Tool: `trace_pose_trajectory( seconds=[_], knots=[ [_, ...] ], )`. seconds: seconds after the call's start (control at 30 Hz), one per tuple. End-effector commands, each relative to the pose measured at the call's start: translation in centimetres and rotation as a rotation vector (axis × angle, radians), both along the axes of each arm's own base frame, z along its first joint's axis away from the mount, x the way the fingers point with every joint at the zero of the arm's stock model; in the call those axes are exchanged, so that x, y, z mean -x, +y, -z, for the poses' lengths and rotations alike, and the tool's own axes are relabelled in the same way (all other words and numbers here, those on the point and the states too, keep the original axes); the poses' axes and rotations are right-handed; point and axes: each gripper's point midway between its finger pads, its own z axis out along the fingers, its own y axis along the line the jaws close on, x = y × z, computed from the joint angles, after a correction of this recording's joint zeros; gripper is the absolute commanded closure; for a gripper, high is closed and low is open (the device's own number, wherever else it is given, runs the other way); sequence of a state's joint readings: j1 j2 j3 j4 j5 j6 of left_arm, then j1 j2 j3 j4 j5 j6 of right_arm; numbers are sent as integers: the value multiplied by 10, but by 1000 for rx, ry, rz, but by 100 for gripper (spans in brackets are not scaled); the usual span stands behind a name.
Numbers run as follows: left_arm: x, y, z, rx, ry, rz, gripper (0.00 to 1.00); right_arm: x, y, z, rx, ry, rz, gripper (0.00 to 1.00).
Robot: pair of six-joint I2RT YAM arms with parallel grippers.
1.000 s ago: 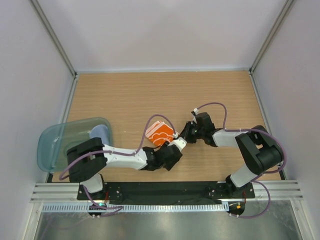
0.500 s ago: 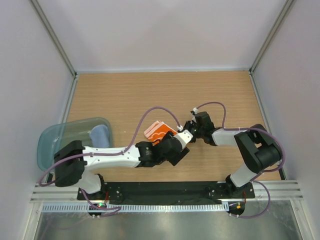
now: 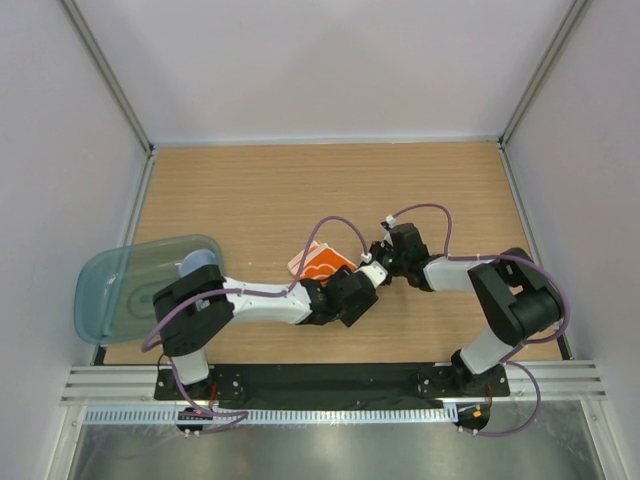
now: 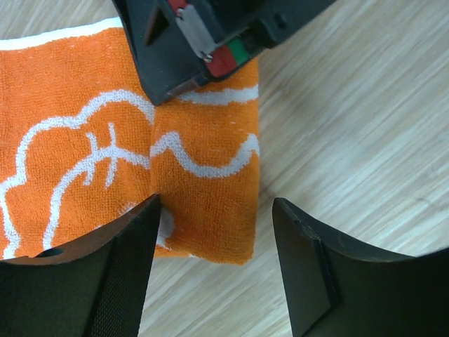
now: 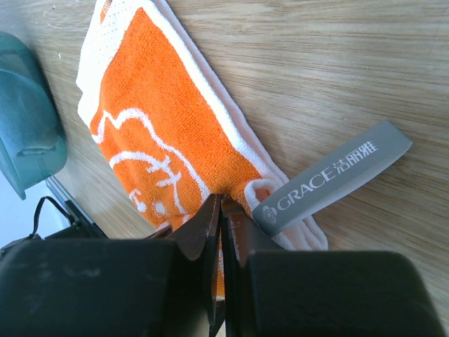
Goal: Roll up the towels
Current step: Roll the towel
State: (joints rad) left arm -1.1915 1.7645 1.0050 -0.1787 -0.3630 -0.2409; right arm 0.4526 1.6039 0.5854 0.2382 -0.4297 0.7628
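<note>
An orange towel [image 3: 318,262] with white swirls lies mid-table, partly folded. My right gripper [image 3: 380,258] is shut on its white-bordered edge [image 5: 231,151], beside a grey label [image 5: 330,179]; the pinch shows in the right wrist view [image 5: 221,205]. My left gripper [image 3: 370,276] is open, and its jaws straddle the towel's near corner [image 4: 210,210] just above the wood without gripping it. The right fingers [image 4: 203,42] press a crease into the orange towel [image 4: 98,161]. A pale blue towel [image 3: 196,264] lies in the tray.
A translucent blue-green tray [image 3: 105,290] sits at the table's left edge, and its rim [image 5: 24,119] shows in the right wrist view. My left arm's cable arches over the towel. Walls close in the table on three sides.
My left arm has pushed its gripper right and up along the towel to meet the right gripper, and its jaws have opened wider. The right gripper has held still, pinching.
</note>
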Motion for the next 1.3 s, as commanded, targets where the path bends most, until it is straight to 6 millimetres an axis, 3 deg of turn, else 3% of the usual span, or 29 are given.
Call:
trace_pose_trajectory(
  seconds=[0.0,0.33,0.43,0.47,0.53,0.73,0.8,0.93,1.17,1.27],
  knots=[
    [-7,-5,-3,25,-16,-11,35,3,-1,8,20,6,-9,90],
    [11,7,15,18,65,-3,64,1,1,10,19,12,-13,91],
    [15,14,17,11,79,-7,79,0,2,9,15,13,-11,91],
    [18,18,21,3,91,-15,90,1,1,10,17,14,-11,91],
    [21,20,20,15,105,-17,100,-1,1,10,20,10,-9,91],
    [34,20,10,94,158,-33,100,-13,-13,10,89,25,28,70],
    [38,16,5,129,180,-28,100,-25,-19,4,130,-1,51,68],
    [42,9,-6,190,208,-39,100,-31,-40,-1,238,32,94,65],
    [44,2,-10,258,266,-77,100,-48,-71,-43,364,-52,184,62],
    [42,-3,-14,323,319,-122,100,-50,-86,-76,398,-127,241,59]
  ],
)
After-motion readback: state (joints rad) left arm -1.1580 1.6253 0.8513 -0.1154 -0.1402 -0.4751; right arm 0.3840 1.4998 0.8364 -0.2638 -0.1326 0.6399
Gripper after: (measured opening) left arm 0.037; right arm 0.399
